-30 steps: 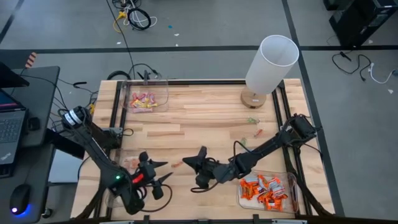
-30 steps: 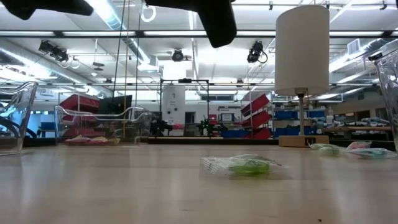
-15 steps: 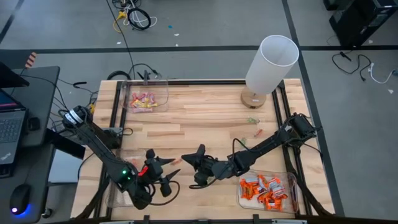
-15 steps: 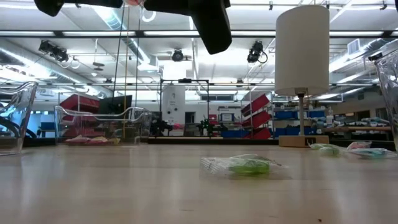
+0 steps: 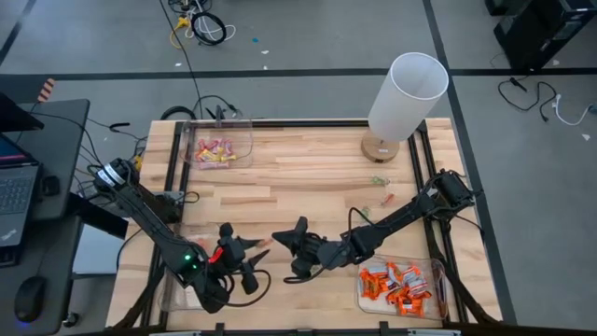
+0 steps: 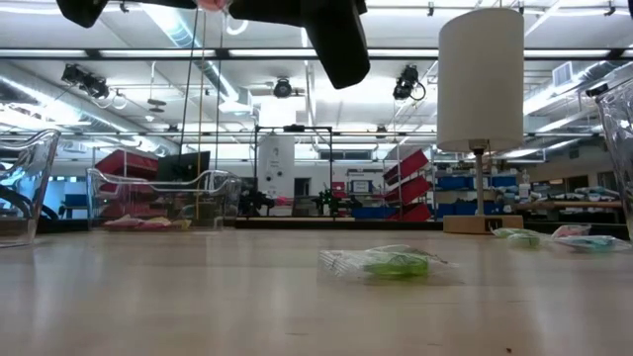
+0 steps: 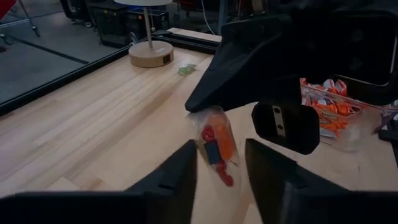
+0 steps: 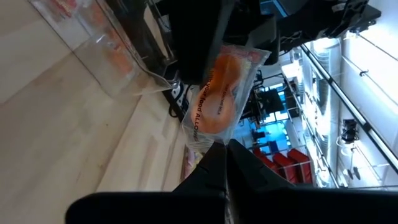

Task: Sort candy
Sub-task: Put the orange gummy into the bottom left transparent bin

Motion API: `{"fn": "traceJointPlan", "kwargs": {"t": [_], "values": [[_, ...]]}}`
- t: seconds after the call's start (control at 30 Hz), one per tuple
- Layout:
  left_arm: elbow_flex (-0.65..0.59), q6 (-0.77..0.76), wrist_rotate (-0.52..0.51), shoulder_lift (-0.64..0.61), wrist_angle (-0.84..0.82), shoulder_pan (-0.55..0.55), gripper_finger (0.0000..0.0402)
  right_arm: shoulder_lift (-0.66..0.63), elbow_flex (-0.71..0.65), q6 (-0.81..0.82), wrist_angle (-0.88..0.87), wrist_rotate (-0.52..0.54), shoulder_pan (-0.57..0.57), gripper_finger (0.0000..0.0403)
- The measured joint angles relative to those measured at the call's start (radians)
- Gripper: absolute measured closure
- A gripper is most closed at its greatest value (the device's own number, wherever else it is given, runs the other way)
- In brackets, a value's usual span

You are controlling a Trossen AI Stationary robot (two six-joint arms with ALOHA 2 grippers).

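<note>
Near the front edge of the bench (image 5: 308,182), the two pincers meet over bare wood. The right pincer (image 5: 280,240), reaching in from the right side, pinches one orange candy (image 8: 219,99) by the edge of its clear wrapper, its fingers closed on it. The left pincer (image 5: 254,245) faces it from just beside, fingers spread apart with the same wrapped piece hanging in the gap between them; whether they touch the wrapper I cannot tell.

Other sweets lie sorted around the bench. A clear bin (image 5: 438,294) at the front right corner holds a heap of orange candy (image 5: 396,283). Another clear bin (image 5: 244,131) at the far left corner holds pink and yellow candy (image 5: 214,150). A third bin (image 5: 170,291) sits at the front left, partly under the left arm. Loose pale and green candy (image 5: 378,181) lies near the base of a lamp (image 5: 401,98) with a white cylinder shade, and another green piece (image 6: 396,263) lies alone on the wood in the low view.
</note>
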Motion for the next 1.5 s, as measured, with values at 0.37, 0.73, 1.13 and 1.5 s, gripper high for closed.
{"fn": "traceJointPlan", "kwargs": {"t": [0.37,0.73,1.13,1.5], "values": [[0.000,0.000,-0.025,-0.001,-0.028,0.000,0.0394,0.000,0.000,0.107,-0.021,0.089,0.008,0.0357],[0.000,-0.035,-0.100,-0.003,-0.105,0.000,0.0393,-0.005,0.000,0.253,0.014,0.253,0.013,0.0291],[0.113,-0.241,0.311,-0.041,-0.382,-0.022,0.0397,-0.121,0.000,0.471,-0.127,0.206,-0.017,0.0285],[0.420,-0.668,0.562,-0.040,-1.039,-0.106,0.0400,-0.166,0.000,0.754,-0.322,-0.063,-0.117,0.0285]]}}
